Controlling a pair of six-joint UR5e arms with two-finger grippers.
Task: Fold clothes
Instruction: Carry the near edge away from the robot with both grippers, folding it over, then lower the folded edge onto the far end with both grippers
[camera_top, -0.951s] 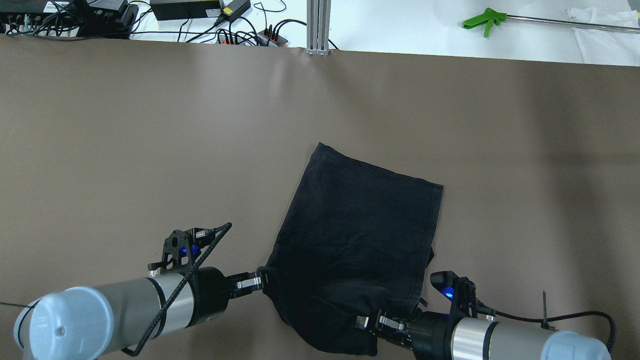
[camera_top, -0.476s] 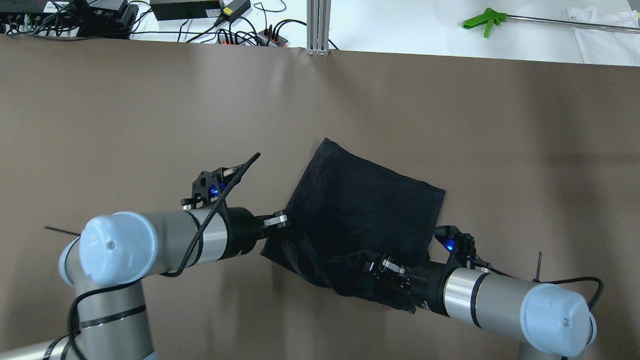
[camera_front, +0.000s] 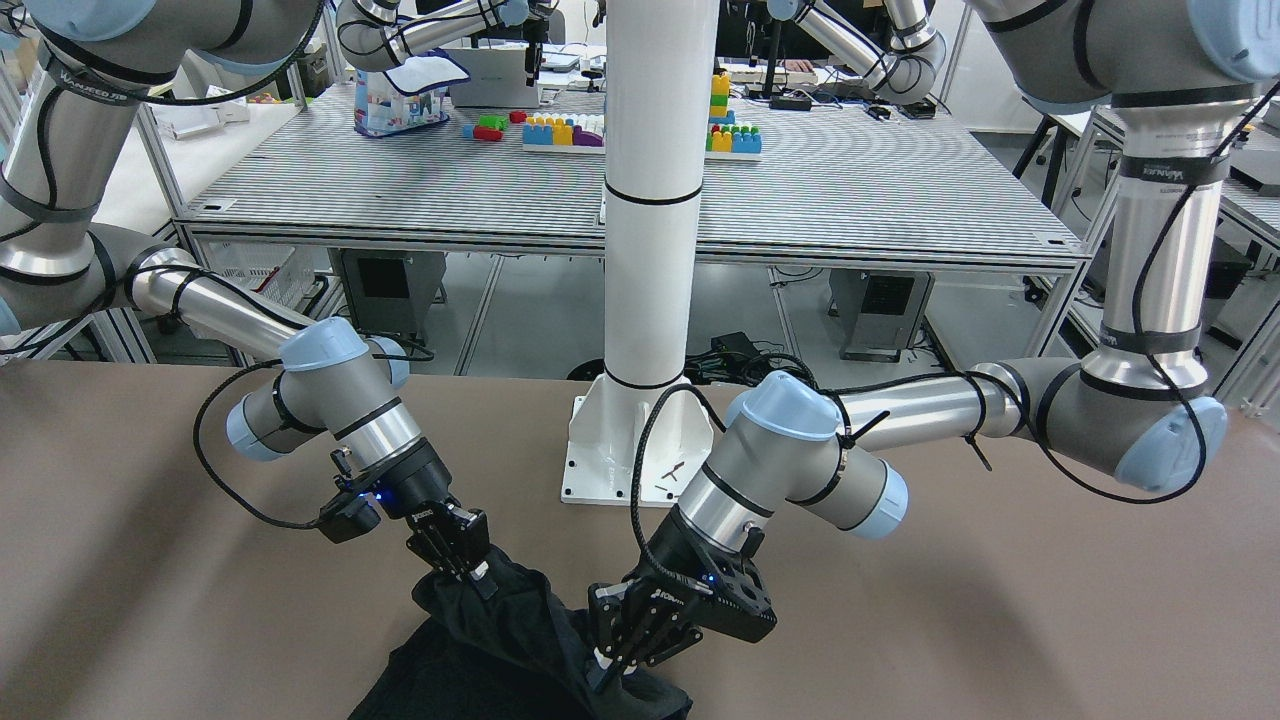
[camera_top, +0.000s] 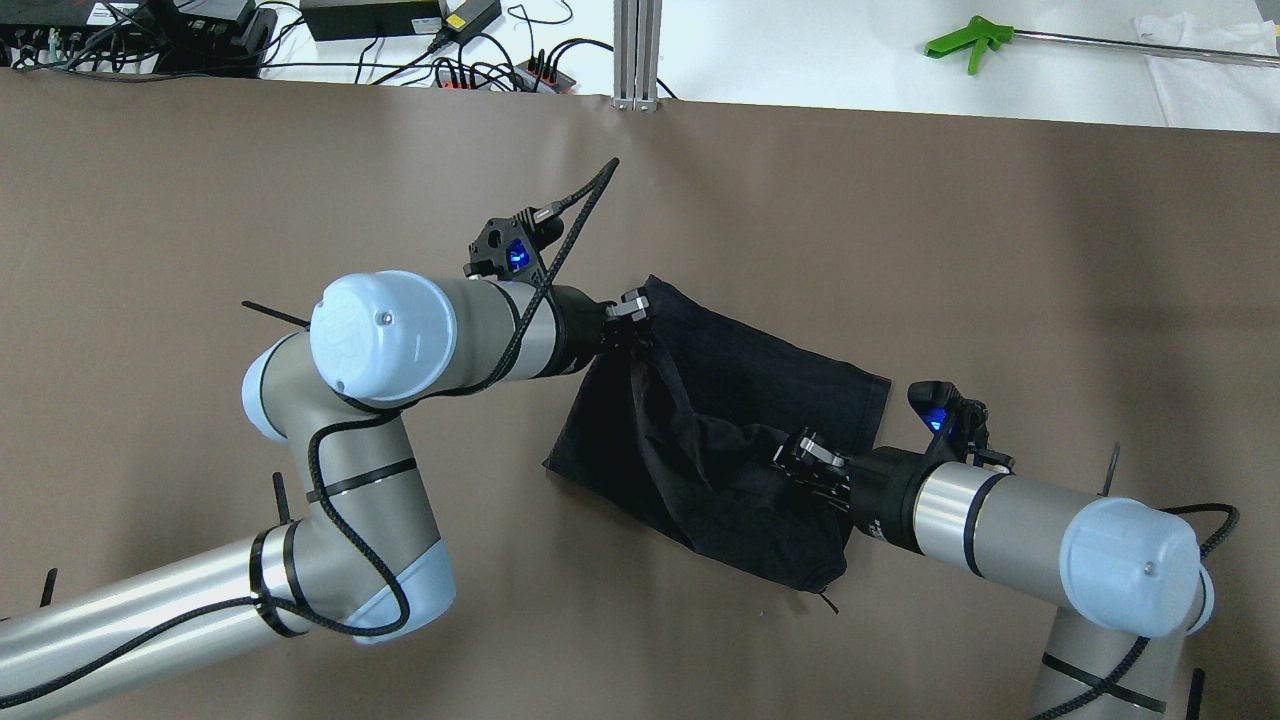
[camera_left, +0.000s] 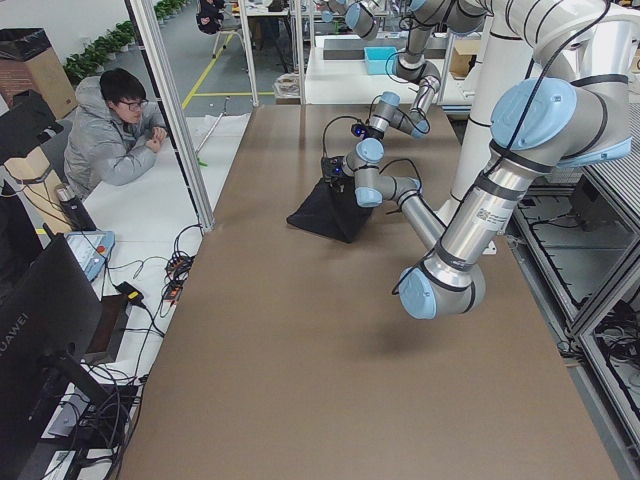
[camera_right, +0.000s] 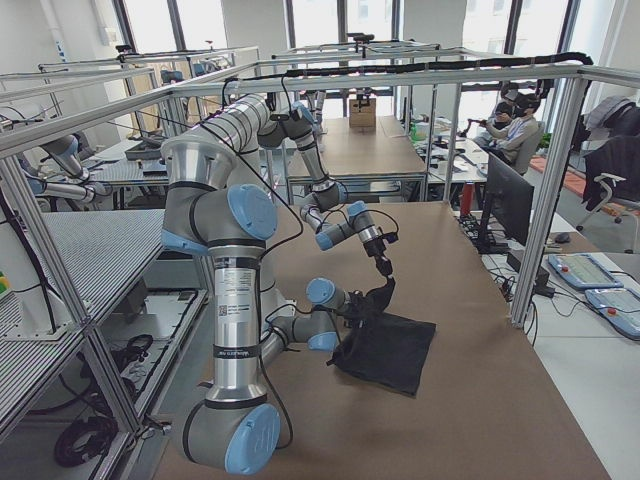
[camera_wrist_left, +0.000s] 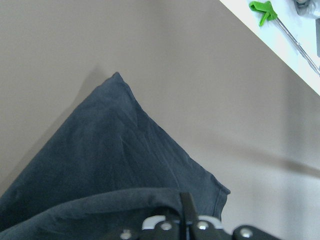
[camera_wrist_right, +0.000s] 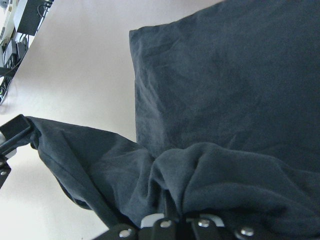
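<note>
A black garment (camera_top: 740, 400) lies on the brown table (camera_top: 300, 180), its near half lifted and carried over the far half. My left gripper (camera_top: 634, 308) is shut on one lifted corner, above the garment's far left corner. My right gripper (camera_top: 800, 455) is shut on the other lifted corner, above the garment's right side. In the front-facing view the right gripper (camera_front: 475, 575) and the left gripper (camera_front: 610, 670) both pinch raised black cloth (camera_front: 520, 640). The left wrist view shows the flat lower layer (camera_wrist_left: 110, 160); the right wrist view shows bunched cloth (camera_wrist_right: 210, 170).
A green-handled grabber tool (camera_top: 965, 42) and a white cloth (camera_top: 1210, 60) lie on the white surface past the table's far edge. Cables and power bricks (camera_top: 380, 30) sit at the far left. A seated person (camera_left: 115, 135) watches beside the table.
Both grippers have carried the garment's near edge up and away from the robot, over the far half. The left arm has swung far forward; the right followed less far.
</note>
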